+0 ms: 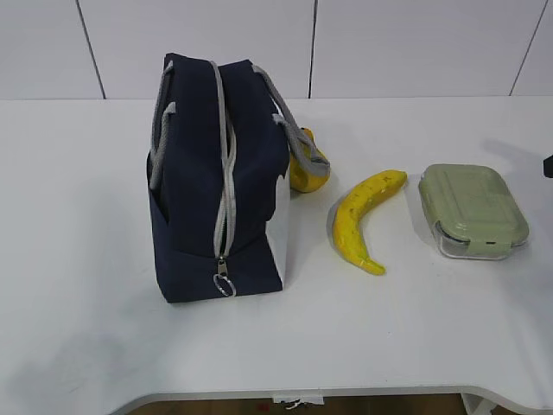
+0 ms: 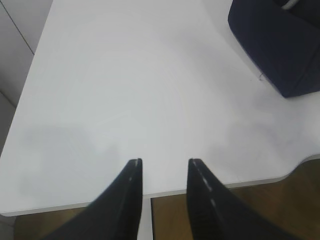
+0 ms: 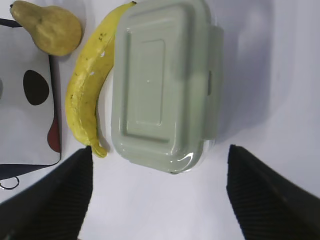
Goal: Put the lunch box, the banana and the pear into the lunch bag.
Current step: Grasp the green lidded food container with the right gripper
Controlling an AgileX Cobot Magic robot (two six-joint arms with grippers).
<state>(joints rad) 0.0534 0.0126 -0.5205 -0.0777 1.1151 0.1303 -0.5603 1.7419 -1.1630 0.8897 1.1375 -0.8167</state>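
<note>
Right gripper (image 3: 160, 195): jaws spread wide, empty, hovering to the right of the lunch box (image 3: 162, 85) and touching nothing. Left gripper (image 2: 165, 175): jaws parted narrowly, empty, over bare table (image 2: 125, 90) near the lunch bag (image 1: 220, 181). Nothing is packed yet. The bag stands unzipped, its ring pull (image 1: 224, 284) at the near end. The pear (image 1: 308, 164) leans against its white side; the banana (image 1: 365, 220) lies between bag and box. Reaching for the lunch box appears to come first.

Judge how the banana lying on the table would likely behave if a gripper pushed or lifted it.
The banana lies on its curved side, so a push would probably pivot it rather than roll it. Its smooth skin may slip between hard fingers. It looks stiff enough to hold its shape when lifted.
</note>
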